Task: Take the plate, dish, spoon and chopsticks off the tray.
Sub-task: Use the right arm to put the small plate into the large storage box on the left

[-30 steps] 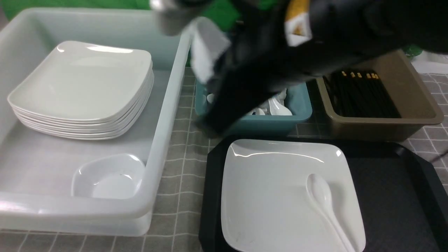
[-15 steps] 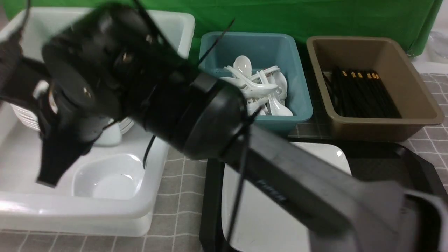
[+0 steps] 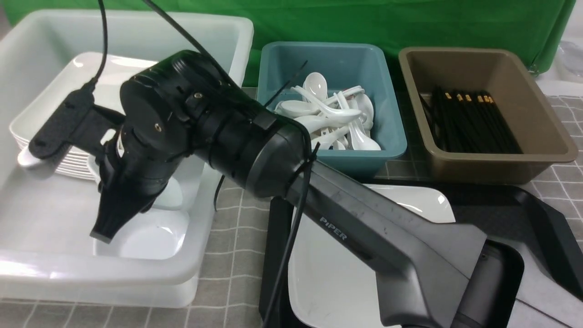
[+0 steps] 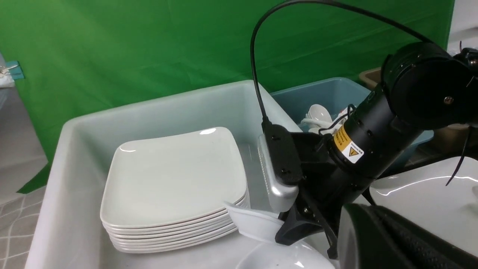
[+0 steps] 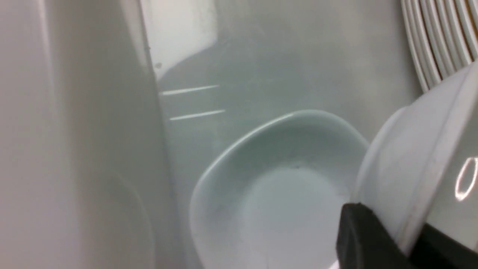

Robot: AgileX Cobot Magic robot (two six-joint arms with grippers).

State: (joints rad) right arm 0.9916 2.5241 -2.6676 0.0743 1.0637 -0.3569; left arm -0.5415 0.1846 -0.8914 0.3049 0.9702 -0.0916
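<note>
The right arm hides most of the plate and some of the tray. The bottom edge cuts both off. 2 bits of the dish show behind the arm.

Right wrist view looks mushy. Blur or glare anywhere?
Right wrist view: soft and hazy throughout; the held small bowl and the bowl below it lack crisp edges. Front view: sharp, glare streak on the plate. Left wrist view: sharp, small highlight on the plate stack.
</note>
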